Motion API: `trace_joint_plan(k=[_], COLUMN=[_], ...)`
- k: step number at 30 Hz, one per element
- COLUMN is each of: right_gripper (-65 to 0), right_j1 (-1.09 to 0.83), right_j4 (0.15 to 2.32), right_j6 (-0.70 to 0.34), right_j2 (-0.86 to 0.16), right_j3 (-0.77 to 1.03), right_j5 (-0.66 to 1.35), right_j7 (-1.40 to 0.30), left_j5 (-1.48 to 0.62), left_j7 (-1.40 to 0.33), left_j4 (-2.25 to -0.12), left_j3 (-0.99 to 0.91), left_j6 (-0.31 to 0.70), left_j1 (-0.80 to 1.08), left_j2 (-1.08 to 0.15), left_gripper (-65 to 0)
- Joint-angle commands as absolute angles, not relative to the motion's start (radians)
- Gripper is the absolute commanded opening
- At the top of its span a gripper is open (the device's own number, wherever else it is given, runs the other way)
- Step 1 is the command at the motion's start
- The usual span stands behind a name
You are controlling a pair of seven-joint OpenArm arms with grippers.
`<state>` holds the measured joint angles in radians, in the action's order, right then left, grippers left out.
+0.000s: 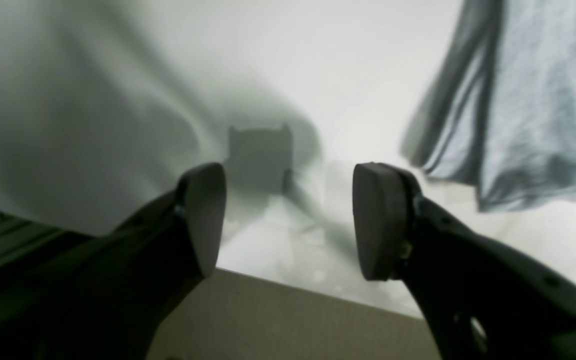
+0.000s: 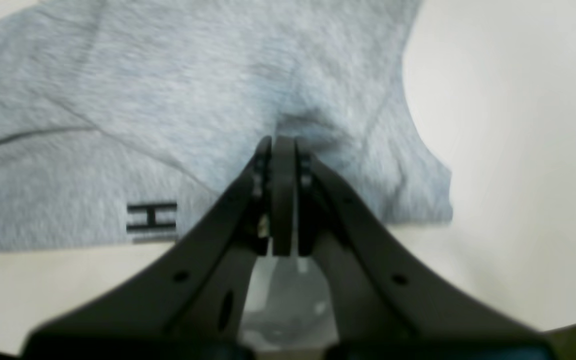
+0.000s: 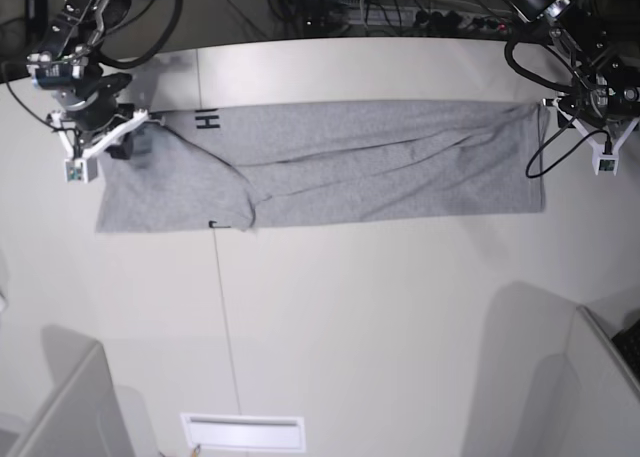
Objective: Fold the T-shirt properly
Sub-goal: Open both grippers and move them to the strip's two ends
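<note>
The heather-grey T-shirt (image 3: 350,162) lies stretched lengthwise across the white table (image 3: 380,307), folded into a long band, with black lettering (image 3: 207,118) near its left end. My right gripper (image 3: 128,142) is at that left end. In the right wrist view it (image 2: 283,144) is shut and empty above the T-shirt (image 2: 193,85), next to a black letter H (image 2: 151,216). My left gripper (image 3: 562,107) sits just off the shirt's right end. The left wrist view shows it (image 1: 288,220) open and empty over the table edge, with the T-shirt (image 1: 543,100) off to the upper right.
Cables and equipment (image 3: 400,12) crowd the table's far side. Grey partitions stand at the near left (image 3: 70,407) and near right (image 3: 600,377) corners. A white slotted plate (image 3: 243,432) sits at the near edge. A thin seam (image 3: 222,307) runs across the table.
</note>
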<state>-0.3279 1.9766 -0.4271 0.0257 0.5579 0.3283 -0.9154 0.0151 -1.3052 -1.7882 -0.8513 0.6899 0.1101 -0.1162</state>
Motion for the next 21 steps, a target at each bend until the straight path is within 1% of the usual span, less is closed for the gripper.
trace_joint_plan(k=[1,8,13,21], right_gripper=[-65.0,-65.0,-65.0,-65.0], right_j1=[-0.337,-0.394,-0.398,-0.420], right_j4=[1.989,1.991,1.989,1.989], right_j6=[-0.426,-0.426,-0.426,-0.426], right_j2=[0.033,0.071,0.096,0.099], right_j3=[0.562,0.556,0.555,0.555], right_j5=[0.337,0.337,0.337,0.337], right_j7=[-0.897,-0.897,-0.903,-0.905], left_j5=[0.007,-0.166,-0.183,-0.185], left_j7=[-1.302,-1.302,-1.302,-1.302], left_j4=[-1.810,-1.817,-1.816,-1.816], left_j3=[-0.855,-0.854,-0.854,-0.852], left_j6=[0.698,0.698,0.698,0.698], left_j1=[0.105,0.160,0.179,0.174], left_j2=[-0.131,-0.137,-0.133,-0.133], left_gripper=[-26.0,-26.0,-26.0,-26.0])
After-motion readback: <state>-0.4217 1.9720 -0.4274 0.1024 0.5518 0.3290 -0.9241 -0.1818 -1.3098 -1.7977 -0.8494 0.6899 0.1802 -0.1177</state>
